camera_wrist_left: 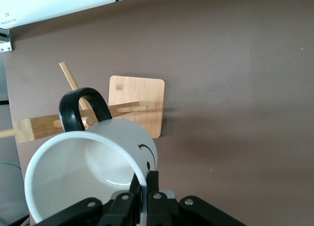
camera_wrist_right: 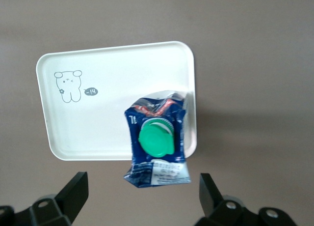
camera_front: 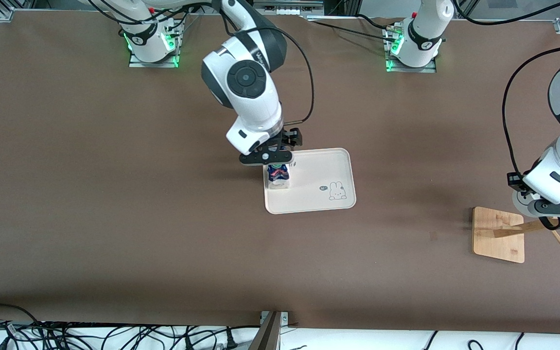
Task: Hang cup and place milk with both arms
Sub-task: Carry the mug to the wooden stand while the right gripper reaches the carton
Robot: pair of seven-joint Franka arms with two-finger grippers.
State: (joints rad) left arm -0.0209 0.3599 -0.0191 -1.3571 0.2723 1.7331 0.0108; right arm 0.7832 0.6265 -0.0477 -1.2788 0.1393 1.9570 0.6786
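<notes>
black mug handle (camera_wrist_left: pixel 81 108) sits at the wooden rack peg (camera_wrist_left: pixel 73 81), left gripper (camera_wrist_left: pixel 144 199) clamping the mug (camera_wrist_left: pixel 93 172) rim; right gripper (camera_wrist_right: pixel 142 196) spread wide over the milk carton (camera_wrist_right: pixel 157 140) on the tray (camera_wrist_right: pixel 98 88).

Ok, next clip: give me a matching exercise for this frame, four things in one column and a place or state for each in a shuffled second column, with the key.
Things
1. cup
2. milk
3. right gripper
4. tray

Places or states
A. open, over the carton
B. lying on the table, rabbit drawing on it
C. clamped at its rim by the left gripper, over the wooden rack
D. standing on the tray near its edge

Pairs: 1-C, 2-D, 3-A, 4-B
</notes>
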